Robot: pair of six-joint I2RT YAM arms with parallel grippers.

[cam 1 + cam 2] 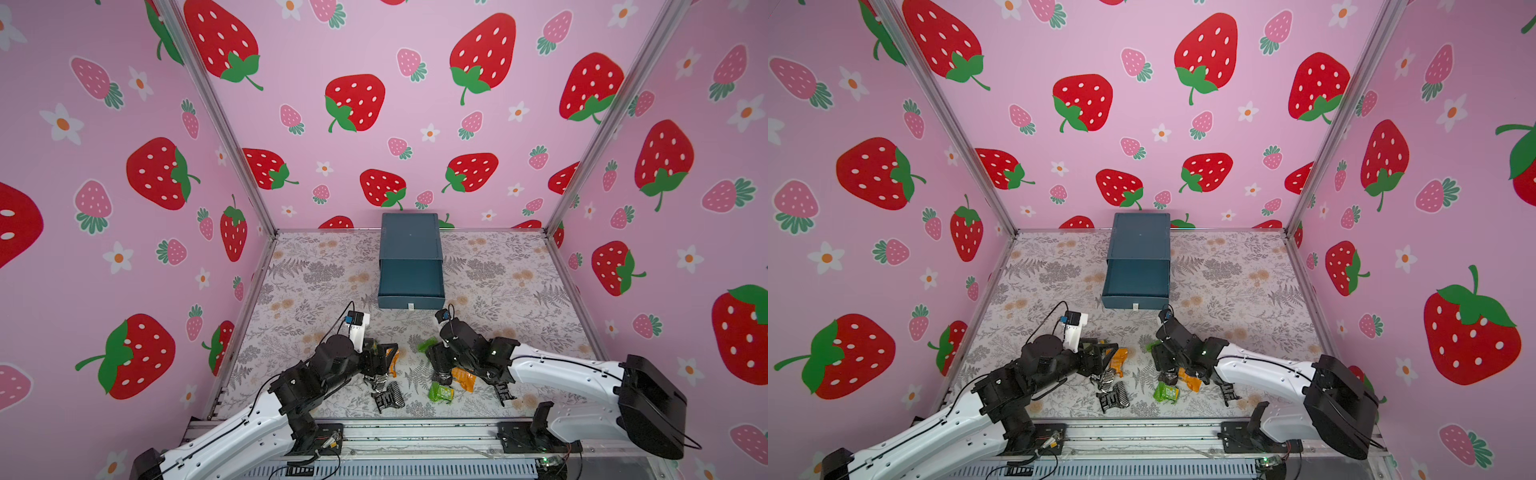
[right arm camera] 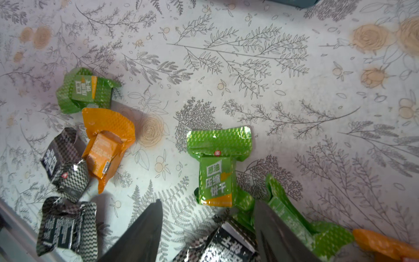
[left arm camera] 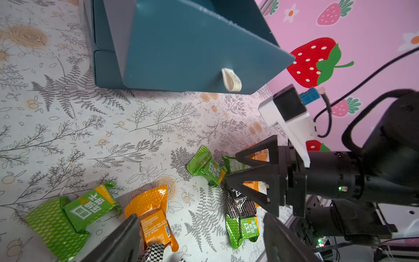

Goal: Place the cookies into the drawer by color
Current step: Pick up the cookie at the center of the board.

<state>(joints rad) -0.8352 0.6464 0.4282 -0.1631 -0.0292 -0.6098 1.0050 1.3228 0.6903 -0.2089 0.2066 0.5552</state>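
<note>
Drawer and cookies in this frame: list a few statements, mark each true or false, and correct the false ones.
1. The top drawer is pulled open. True.
2. A green cookie, an orange cookie and a black cookie lie on the table. True.
3. The drawer is half full. False: nothing shows inside it in both top views.
4. The left gripper is shut on a cookie. False: its jaws stand open, low over the table.
</note>
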